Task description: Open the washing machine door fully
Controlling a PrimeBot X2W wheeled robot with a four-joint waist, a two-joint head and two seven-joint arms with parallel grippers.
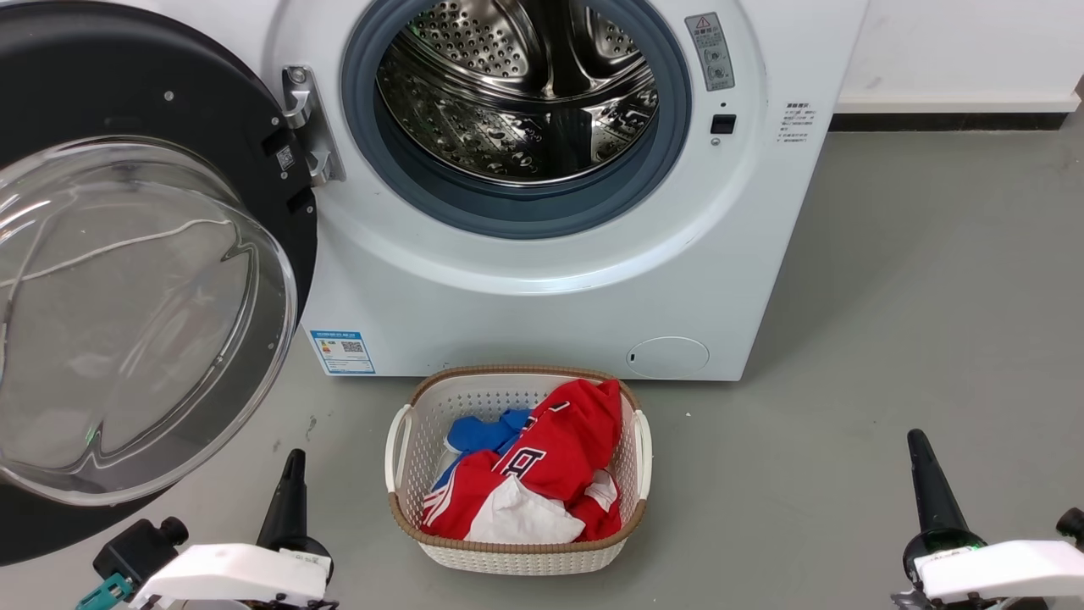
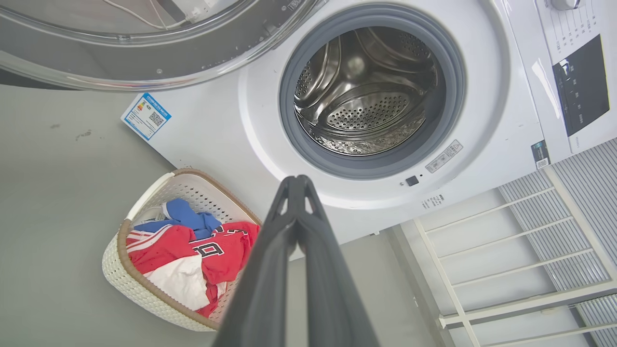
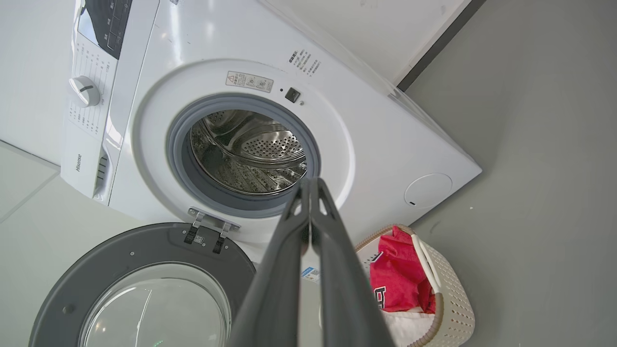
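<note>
Left gripper (image 2: 297, 180) and right gripper (image 3: 312, 181) are closed and empty before the Hisense-marked washing machine (image 3: 385, 135), door (image 3: 120, 246) wide open.

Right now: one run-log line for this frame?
door: open wide | drum: looks empty | left gripper: shut, holding nothing | right gripper: shut, holding nothing | basket: clothes

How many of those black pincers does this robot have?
2. The left gripper is at the head view's lower left, near the open washing machine door; the right gripper is at its lower right. Both are shut.
</note>
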